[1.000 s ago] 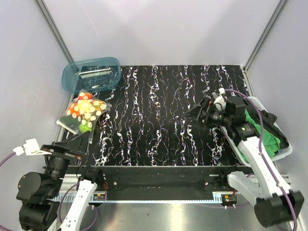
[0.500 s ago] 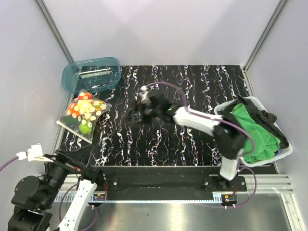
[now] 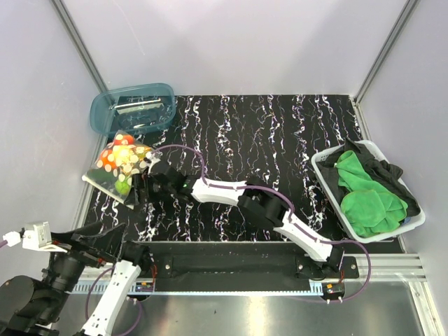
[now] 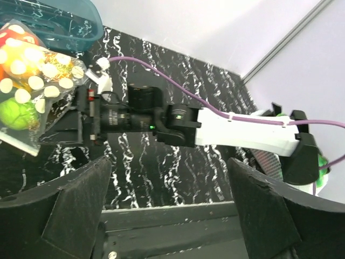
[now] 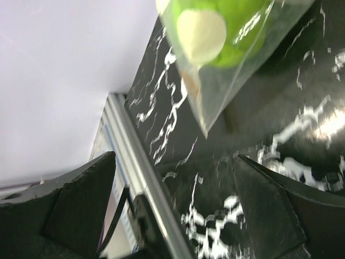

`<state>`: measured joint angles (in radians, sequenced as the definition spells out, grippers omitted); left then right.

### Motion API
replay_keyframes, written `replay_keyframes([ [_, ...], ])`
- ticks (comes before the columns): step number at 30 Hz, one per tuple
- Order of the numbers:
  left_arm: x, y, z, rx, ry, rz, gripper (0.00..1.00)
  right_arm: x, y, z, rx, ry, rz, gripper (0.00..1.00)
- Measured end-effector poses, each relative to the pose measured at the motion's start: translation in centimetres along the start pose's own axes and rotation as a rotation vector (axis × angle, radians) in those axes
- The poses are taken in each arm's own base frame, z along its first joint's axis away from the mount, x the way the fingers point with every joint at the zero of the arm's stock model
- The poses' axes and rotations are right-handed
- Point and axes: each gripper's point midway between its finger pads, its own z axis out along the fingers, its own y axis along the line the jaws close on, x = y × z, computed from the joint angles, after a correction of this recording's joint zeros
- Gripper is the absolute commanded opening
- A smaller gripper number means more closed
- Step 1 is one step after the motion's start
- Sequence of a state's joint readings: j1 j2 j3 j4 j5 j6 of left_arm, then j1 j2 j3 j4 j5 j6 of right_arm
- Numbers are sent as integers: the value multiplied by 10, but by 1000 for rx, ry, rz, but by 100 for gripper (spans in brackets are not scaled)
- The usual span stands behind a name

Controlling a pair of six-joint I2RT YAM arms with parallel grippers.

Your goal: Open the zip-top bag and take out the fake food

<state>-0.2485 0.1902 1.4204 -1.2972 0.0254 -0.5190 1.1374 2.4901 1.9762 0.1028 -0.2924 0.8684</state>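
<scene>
The zip-top bag (image 3: 120, 168) lies at the table's left edge, a clear pouch with pale dots. Inside it shows the fake food (image 3: 117, 157): orange, red and yellow pieces and a lime green one (image 4: 15, 113). My right arm stretches across the table, and my right gripper (image 3: 142, 187) stands open at the bag's near right corner. In the right wrist view the bag's corner (image 5: 207, 116) hangs just ahead of the open right gripper (image 5: 172, 216), with the green piece (image 5: 237, 21) above. My left gripper (image 4: 170, 210) is open and empty, drawn back near the table's front left corner (image 3: 94, 236).
A blue translucent tub (image 3: 133, 108) stands behind the bag at the back left. A white basket (image 3: 329, 183) with green cloth (image 3: 371, 203) sits at the right edge. An aluminium rail (image 5: 135, 162) runs along the table's left side, close to the right gripper.
My right arm has swept from the right side across the table to the bag at the left. My left arm has drawn back toward the near edge.
</scene>
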Motion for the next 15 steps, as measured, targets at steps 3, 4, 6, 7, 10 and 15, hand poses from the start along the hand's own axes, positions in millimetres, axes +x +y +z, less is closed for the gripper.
replay_keyframes([
  [3,2,1,-2,-1,18,33,90,1,-6,19,11,-14,7,96],
  [4,3,1,-3,-1,25,41,90,2,-11,25,23,-18,14,95],
  [6,6,2,-5,-2,38,55,89,4,-19,34,41,-14,26,94],
  [7,7,3,-6,-2,41,59,88,2,-18,39,35,-14,34,93],
  [10,8,3,-7,3,48,74,88,-1,-18,45,48,-11,49,85],
  [15,8,2,-9,8,46,86,88,8,-24,49,66,36,148,64],
])
